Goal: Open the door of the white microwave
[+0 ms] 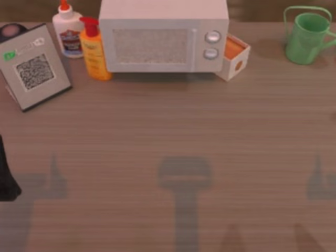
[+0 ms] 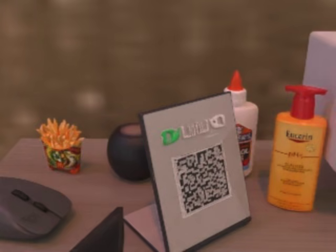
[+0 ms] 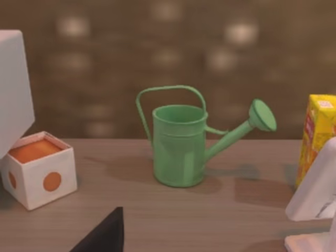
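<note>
Left fingers [image 2: 102,233]: only dark tip visible, opening impossible to tell, nothing held. Right fingers [image 3: 102,233] likewise. Microwave [image 1: 164,35] far ahead of both, door [image 1: 151,46] closed. Risk: left reach knocking lotion bottle [image 1: 94,50] beside door edge.

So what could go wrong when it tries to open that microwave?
The flat white door with its grey mesh window is shut on the boxy white microwave, and only a thin handle shows, so a pincer may slip off. The orange pump bottle with a red cap stands against the left side and could be knocked over. The small white box with orange inside crowds the right.
</note>
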You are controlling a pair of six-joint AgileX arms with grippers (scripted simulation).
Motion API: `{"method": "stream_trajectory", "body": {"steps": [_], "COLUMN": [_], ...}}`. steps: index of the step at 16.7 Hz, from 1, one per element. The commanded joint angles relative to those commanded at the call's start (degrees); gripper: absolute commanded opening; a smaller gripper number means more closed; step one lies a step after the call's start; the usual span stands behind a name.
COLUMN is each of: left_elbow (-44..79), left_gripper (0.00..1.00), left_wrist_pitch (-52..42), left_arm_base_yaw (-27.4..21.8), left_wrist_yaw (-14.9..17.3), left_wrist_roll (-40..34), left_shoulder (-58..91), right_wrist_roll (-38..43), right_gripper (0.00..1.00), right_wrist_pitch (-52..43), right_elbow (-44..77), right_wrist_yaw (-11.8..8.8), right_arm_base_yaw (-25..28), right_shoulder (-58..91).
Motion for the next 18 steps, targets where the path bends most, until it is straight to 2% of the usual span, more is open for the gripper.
{"method": "stream_trajectory", "body": {"steps": [4,7,11,18], "left_elbow": [1.49,7.4,20.61,51.8], "left_gripper": [1.0,1.0,1.0,1.0], "left_wrist_pitch": [-0.31,-1.26,-2.42,-2.23], "left_arm_base_yaw": [-0.97,-4.52,-12.05,-28.25], "left_wrist_yaw": [-0.85,-4.12,-11.07,-25.47], "left_wrist_roll": [-0.33,-1.77,-5.45,-14.86], "left_shoulder": [1.76,8.97,26.54,68.37], "right_wrist_roll": [0.0,0.0,0.0,0.0], "right_gripper": [1.0,1.0,1.0,1.0], "right_wrist_pitch": [0.0,0.0,0.0,0.0], "right_elbow": [0.0,0.0,0.0,0.0], "right_wrist_yaw": [0.0,0.0,0.0,0.0], "right_arm_base_yaw": [0.0,0.0,0.0,0.0], "right_shoulder": [0.0,0.0,0.0,0.0]}}
